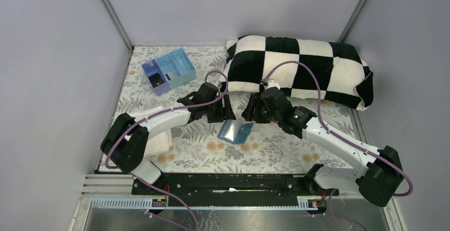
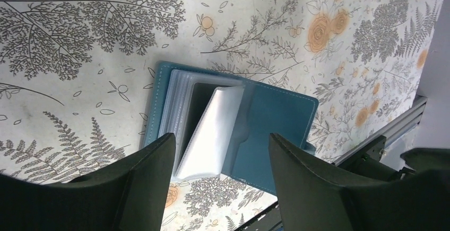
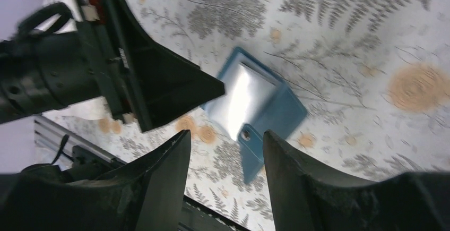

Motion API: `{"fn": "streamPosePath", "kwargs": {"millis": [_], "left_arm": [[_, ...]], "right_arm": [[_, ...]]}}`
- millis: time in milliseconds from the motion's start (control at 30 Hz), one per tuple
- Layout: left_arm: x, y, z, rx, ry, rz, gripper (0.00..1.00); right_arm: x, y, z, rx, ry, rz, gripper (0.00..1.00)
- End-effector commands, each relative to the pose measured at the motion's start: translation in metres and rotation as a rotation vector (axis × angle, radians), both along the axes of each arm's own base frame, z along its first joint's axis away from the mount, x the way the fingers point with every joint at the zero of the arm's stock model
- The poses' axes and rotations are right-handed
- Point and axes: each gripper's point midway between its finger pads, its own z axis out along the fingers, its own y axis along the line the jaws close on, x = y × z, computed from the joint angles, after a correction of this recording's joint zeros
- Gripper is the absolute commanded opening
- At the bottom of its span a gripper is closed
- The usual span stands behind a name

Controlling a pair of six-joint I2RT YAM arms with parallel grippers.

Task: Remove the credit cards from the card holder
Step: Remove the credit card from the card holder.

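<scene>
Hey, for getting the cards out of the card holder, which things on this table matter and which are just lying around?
For the job:
- card holder, lying open
- left gripper, open, near it
- right gripper, open, near it

Just lying about:
- blue and purple tray
- checked pillow
- white cloth beside the left arm

Lab test cell: plain grey walls (image 1: 53,56), aluminium frame (image 1: 112,16), floral-clothed table (image 1: 276,151).
</scene>
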Motion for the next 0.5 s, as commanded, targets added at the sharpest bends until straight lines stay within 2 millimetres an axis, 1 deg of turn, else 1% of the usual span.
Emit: {"fn": "streamPosePath", "kwargs": {"millis": [0, 67, 133, 233, 333, 467], "left_arm": [[0.009, 0.001, 0.007, 0.014, -0.04, 0.022, 0.69], [0.01, 0.0, 0.005, 0.005, -0.035, 0.027, 0.69], [0.009, -0.003, 0.002, -0.014, -0.019, 0.02, 0.69], [0.006, -0.011, -0.002, -0.043, 0.008, -0.004, 0.69], [0.004, -0.014, -0.009, -0.05, 0.028, -0.013, 0.67], [0.003, -0.015, -0.016, -0.05, 0.044, -0.019, 0.66]], "right_arm": [[0.006, 0.038, 0.006, 0.062, -0.006, 0.099, 0.58], [0.0, 0.045, -0.013, 0.061, 0.047, 0.124, 0.58], [-0.005, 0.044, -0.034, 0.05, 0.1, 0.123, 0.58], [-0.015, 0.043, -0.061, 0.066, 0.158, 0.119, 0.58], [-0.022, 0.033, -0.085, 0.041, 0.189, 0.091, 0.57], [-0.025, 0.017, -0.102, -0.012, 0.183, 0.059, 0.57]]}}
